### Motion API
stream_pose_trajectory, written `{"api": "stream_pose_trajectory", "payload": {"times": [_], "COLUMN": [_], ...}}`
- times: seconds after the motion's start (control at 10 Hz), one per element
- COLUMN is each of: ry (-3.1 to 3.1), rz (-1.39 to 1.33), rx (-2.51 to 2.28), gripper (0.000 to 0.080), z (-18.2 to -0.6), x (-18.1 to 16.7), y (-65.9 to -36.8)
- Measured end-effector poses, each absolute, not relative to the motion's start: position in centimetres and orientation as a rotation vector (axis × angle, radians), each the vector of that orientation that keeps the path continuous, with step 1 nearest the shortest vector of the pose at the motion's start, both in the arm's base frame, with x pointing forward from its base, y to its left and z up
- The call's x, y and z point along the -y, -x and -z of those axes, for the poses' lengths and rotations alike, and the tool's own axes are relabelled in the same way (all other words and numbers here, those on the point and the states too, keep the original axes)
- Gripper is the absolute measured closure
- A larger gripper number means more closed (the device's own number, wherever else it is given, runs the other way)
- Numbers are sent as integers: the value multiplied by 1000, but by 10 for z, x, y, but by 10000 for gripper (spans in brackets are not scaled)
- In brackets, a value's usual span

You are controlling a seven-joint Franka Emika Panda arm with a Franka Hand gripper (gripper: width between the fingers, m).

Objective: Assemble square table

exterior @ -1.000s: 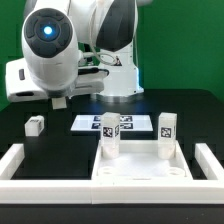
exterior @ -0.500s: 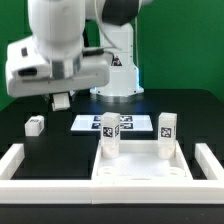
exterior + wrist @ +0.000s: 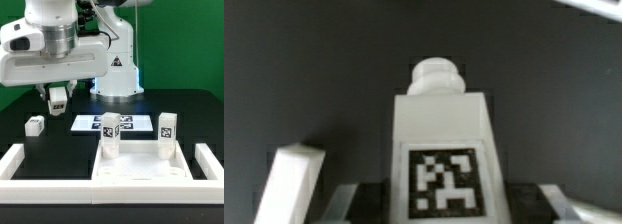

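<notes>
A black table point(image 3: 190, 108) fills the scene, with a green wall point(image 3: 180, 45) behind it. A white low wall point(image 3: 18, 160) frames the near work area on three sides. Inside it lies the tabletop point(image 3: 140, 172), and two legs stand upright on its far side. They are the left upright leg point(image 3: 111, 135) and the right upright leg point(image 3: 167, 133), named by their side in the exterior view. Just beyond them the marker board point(image 3: 90, 122) lies flat. A loose leg point(image 3: 35, 125) lies on the table at the exterior view's far left.

Farther back and a little to that view's right, the gripper point(image 3: 58, 97) is clamped on the held leg point(image 3: 445, 130). The leg's tag faces the wrist camera and its knobbed tip points away.

The arm's upper links run out of the exterior view's top, and the fingers are hard to make out there. The tabletop's near edge is hidden behind the low wall. The wrist picture is blurred, and the held leg's gripped end is cut off. A white bar point(image 3: 295, 185) beside it is also cut off, and what it is cannot be told.
</notes>
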State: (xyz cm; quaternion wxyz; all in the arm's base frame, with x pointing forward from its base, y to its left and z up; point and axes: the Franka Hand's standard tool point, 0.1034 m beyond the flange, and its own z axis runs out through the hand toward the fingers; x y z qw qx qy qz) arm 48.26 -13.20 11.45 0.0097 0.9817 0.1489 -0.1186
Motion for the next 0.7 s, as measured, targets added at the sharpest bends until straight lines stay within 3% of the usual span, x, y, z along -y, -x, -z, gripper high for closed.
{"api": "stream_pose_trajectory", "payload": {"times": [0.1, 0.6, 0.7], "ry": [-3085, -3038, -3003], "rz": [273, -290, -414], "rx": [-427, -316, -356], "gripper": [509, 509, 509], "z": [-113, -141, -139], "x": [120, 55, 61], "y": [-491, -583, -583]}}
